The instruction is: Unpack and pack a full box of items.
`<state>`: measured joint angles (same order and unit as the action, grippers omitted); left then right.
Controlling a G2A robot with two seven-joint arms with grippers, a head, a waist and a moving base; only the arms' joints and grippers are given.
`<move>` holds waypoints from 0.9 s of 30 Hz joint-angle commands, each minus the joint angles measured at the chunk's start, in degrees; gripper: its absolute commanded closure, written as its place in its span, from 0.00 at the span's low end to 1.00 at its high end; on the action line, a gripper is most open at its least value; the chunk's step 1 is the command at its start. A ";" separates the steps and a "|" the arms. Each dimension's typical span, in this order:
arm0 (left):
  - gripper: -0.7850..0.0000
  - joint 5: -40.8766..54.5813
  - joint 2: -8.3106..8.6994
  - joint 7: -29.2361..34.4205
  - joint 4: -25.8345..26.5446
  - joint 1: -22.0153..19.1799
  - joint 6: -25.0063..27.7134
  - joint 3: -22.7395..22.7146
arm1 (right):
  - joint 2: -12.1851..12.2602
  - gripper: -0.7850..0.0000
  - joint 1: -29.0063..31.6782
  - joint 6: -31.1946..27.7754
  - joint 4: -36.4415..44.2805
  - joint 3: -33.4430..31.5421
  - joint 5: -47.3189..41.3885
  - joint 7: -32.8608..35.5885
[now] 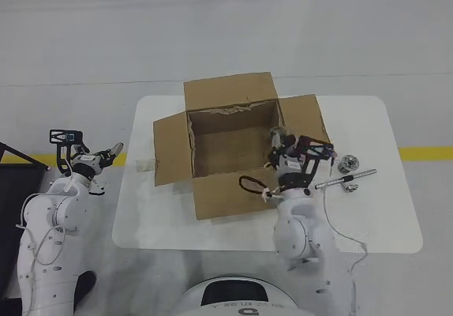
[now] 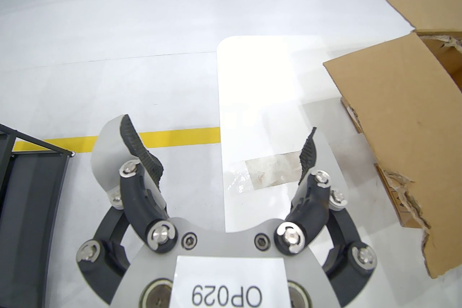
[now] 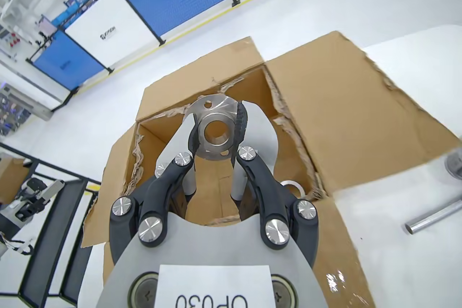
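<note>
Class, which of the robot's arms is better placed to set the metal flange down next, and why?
Right: the right hand is shut on the flange over the open box; the left hand is open, empty, at the table's left edge, apart from the box.

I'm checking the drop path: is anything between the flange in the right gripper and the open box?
Nothing visible. The right gripper holds the flange above the cardboard box near one wall, its flaps spread outward.
</note>
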<state>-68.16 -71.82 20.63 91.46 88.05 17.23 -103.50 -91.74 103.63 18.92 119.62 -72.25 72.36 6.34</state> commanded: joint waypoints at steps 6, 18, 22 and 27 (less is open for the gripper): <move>0.00 0.00 0.00 0.00 0.00 0.00 0.00 0.00 | 0.19 1.00 12.76 -1.35 3.01 -6.04 -13.23 -16.48; 0.00 0.00 0.00 0.00 0.00 0.00 0.00 0.00 | 0.09 1.00 11.80 4.73 -4.48 -13.80 -29.99 -15.92; 0.00 0.00 0.00 0.00 0.00 0.00 0.00 0.00 | -0.05 1.00 6.96 13.83 -7.32 -13.12 -28.19 -12.87; 0.00 0.00 0.00 0.00 0.00 0.00 0.00 0.00 | -0.44 1.00 4.18 23.11 -9.29 -11.87 -27.40 -11.98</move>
<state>-68.16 -71.82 20.63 91.46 88.05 17.23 -103.50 -92.12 108.22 39.95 110.66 -84.32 44.79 -5.88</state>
